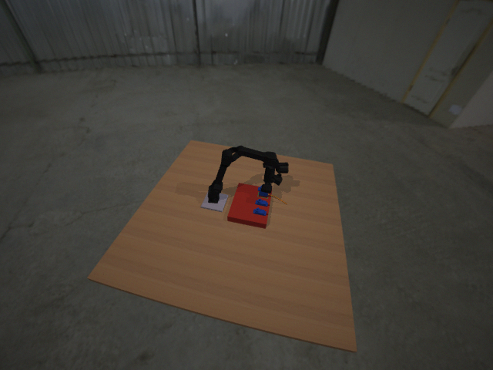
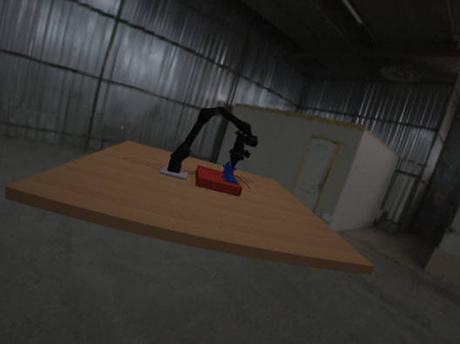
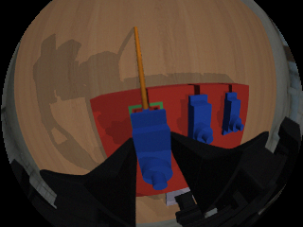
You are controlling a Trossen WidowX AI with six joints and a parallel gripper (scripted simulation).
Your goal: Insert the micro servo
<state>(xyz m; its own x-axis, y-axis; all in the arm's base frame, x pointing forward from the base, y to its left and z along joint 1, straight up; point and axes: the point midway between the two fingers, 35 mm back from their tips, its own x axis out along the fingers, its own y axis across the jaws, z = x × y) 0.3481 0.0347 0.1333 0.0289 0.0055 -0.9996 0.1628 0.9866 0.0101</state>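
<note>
My gripper (image 1: 266, 190) (image 2: 232, 164) (image 3: 151, 139) is shut on the loose blue micro servo (image 3: 151, 125) (image 2: 227, 170) (image 1: 263, 194). Its output shaft (image 3: 159, 183) faces up toward the wrist camera. Its orange cable (image 3: 140, 66) (image 1: 278, 199) (image 2: 243, 181) stretches out past the deck's edge. The servo is over the green-outlined pocket (image 3: 133, 108) of the red deck (image 3: 177, 109) (image 1: 243, 206) (image 2: 219, 185), and hides most of it in the wrist view. The servo's body looks to be above the deck; the exact gap and its lower end are hidden.
Two more blue servos sit in the deck in a row beside the pocket, a nearer one (image 3: 199, 115) (image 1: 261, 202) and a farther one (image 3: 231, 111) (image 1: 259, 211). The arm's pale base plate (image 1: 219, 206) (image 2: 179, 175) is beside the deck on the wooden table (image 1: 223, 270) (image 2: 161, 204).
</note>
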